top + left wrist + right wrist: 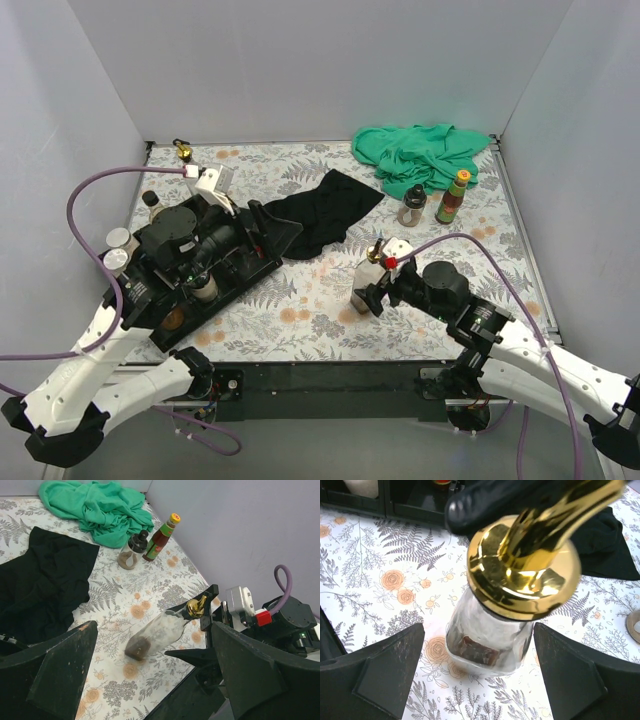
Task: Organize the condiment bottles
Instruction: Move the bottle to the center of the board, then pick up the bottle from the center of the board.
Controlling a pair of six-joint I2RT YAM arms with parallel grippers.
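Observation:
A clear gold-spouted bottle (370,278) with a brown layer at its bottom stands on the floral tabletop. My right gripper (371,296) straddles it, open, with a gap showing between each finger (375,672) and the glass (490,640). My left gripper (152,630) hangs open and empty over the black tray (262,262), facing that bottle (152,637). A red sauce bottle (452,197) and a small dark-capped jar (411,206) stand at the back right. Another gold-spouted bottle (183,150) is at the back left corner. Short shakers (118,240) stand by the left wall.
A green cloth (425,155) is bunched at the back right, and a black cloth (325,208) lies mid-table against the tray's end. A light-capped bottle (205,289) stands in a tray compartment. Grey walls close in the left, back and right sides.

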